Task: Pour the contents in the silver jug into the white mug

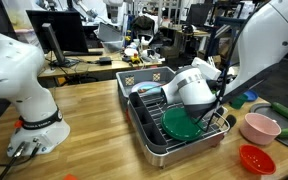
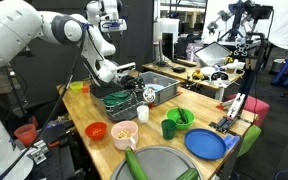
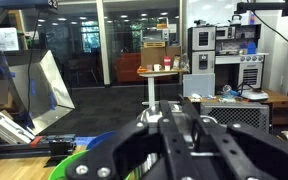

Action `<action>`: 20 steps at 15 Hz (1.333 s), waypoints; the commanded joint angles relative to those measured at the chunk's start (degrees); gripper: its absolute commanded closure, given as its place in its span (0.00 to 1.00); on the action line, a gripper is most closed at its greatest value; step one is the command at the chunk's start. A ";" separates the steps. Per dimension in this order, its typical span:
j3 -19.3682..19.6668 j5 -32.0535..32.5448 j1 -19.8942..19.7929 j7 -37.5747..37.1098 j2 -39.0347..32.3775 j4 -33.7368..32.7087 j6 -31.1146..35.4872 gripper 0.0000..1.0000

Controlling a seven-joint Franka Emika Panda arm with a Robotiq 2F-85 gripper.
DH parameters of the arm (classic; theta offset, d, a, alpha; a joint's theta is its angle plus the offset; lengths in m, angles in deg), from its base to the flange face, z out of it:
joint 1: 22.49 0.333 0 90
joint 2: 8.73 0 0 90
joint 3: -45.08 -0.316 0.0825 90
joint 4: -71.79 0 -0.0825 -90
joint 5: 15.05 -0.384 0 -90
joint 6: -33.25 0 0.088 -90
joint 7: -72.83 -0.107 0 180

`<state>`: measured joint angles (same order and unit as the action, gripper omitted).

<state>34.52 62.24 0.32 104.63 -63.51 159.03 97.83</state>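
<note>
**rackwatcher:** The claw [image 2: 130, 70] hangs over the dish rack [image 2: 111, 104], pointing sideways. The wrist view only catches its black linkage, but it's only slightly open and most likely it's got something.

**mugfan:** Where's the mug and jug?

**rackwatcher:** The white mug [image 2: 143, 110] stands at the end of the rack, below the claw. It's not inside, just beside it. I can't pick out the silver jug for sure among the rack clutter.

**mugfan:** Any labels?

**rackwatcher:** Nope, any writing is too small to read. A green plate [image 1: 181, 124] leans in the rack. A pink bowl [image 1: 261, 127] and a red bowl [image 1: 254, 157] sit near each other on the tabletop [image 1: 94, 120].
</note>
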 commanded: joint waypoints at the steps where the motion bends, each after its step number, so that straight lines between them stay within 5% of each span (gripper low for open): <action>1: 0.20 1.50 0.53 0.82 -1.12 -1.47 -2.47 0.96; 20: -0.08 4.14 0.99 1.03 -1.48 -1.32 -4.64 0.96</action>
<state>34.52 65.40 1.25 104.87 -64.16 159.00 94.79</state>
